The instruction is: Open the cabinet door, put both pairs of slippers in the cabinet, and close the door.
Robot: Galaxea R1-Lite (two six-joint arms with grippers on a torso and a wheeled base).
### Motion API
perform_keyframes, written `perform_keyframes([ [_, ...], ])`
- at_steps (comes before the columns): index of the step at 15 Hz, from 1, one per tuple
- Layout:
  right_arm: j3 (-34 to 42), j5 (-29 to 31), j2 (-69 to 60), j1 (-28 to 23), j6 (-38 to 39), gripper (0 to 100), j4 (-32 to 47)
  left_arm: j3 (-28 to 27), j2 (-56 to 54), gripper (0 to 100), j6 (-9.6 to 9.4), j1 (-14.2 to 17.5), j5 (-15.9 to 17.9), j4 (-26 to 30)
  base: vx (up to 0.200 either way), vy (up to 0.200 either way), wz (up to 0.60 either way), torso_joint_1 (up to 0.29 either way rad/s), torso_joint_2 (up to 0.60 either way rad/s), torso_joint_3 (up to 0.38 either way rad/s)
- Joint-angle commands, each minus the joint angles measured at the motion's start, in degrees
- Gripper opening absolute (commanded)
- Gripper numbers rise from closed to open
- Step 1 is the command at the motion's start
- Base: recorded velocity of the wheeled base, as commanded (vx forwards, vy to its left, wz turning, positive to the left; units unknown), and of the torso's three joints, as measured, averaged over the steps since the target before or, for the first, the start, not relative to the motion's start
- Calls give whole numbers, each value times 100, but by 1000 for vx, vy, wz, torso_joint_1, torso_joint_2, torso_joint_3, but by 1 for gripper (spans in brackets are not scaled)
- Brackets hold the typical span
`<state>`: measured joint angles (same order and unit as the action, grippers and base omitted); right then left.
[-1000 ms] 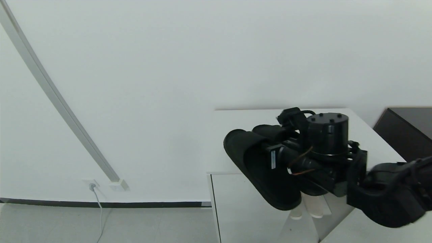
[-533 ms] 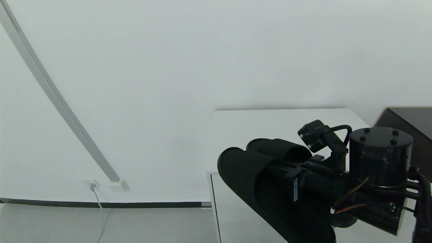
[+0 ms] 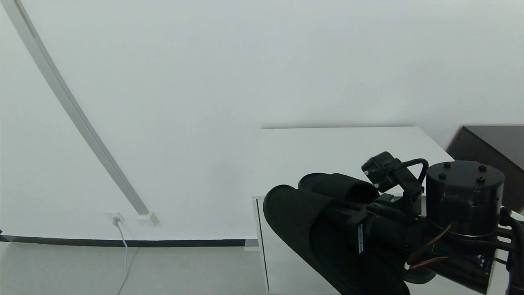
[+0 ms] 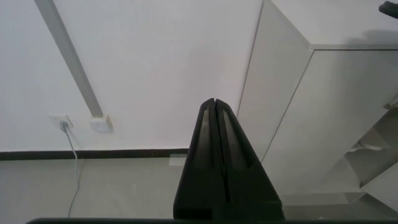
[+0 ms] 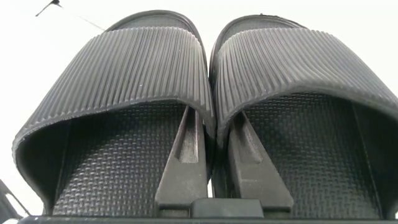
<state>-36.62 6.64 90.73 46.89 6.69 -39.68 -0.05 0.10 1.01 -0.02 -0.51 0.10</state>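
The right gripper (image 5: 214, 163) is clamping a pair of black slippers (image 5: 149, 68). One finger is sitting inside each shoe, squeezing their touching inner sides together. The pair is hanging tilted in front of the cabinet (image 3: 339, 151). The left gripper (image 4: 215, 143) is moving with its fingers pressed together on nothing, in front of the cabinet and toward its left side.

The step in hand is probably carrying this pair into the cabinet. The pinch is catching only the inner edges, so the arm should be going slowly, levelling the soles and lowering them to the height of the shelves (image 4: 373, 155). It should then be entering toes first without clipping the frame.

The grey floor (image 3: 123, 270) is stretching left of the cabinet. The white wall (image 3: 204, 82) behind the cabinet is carrying a slanted conduit (image 3: 73, 110), a socket (image 3: 116, 218) and a cable (image 3: 125, 254). A dark unit (image 3: 491, 143) is standing right of the cabinet.
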Motion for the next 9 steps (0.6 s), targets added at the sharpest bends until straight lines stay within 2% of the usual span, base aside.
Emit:
perform_keyframes([
  [1,15,4,23,14,-1,0,4,5,8,0,-5,-6,-2,-1,-200,0,0,-12,-7,2],
  [5,23,12,94,31,7,0,-40,5,8,0,-13,2,-2,-1,-200,0,0,1,1,5],
  [9,76,21,67,40,7,0,-84,-4,8,0,-5,2,-2,-1,0,0,0,0,0,0],
])
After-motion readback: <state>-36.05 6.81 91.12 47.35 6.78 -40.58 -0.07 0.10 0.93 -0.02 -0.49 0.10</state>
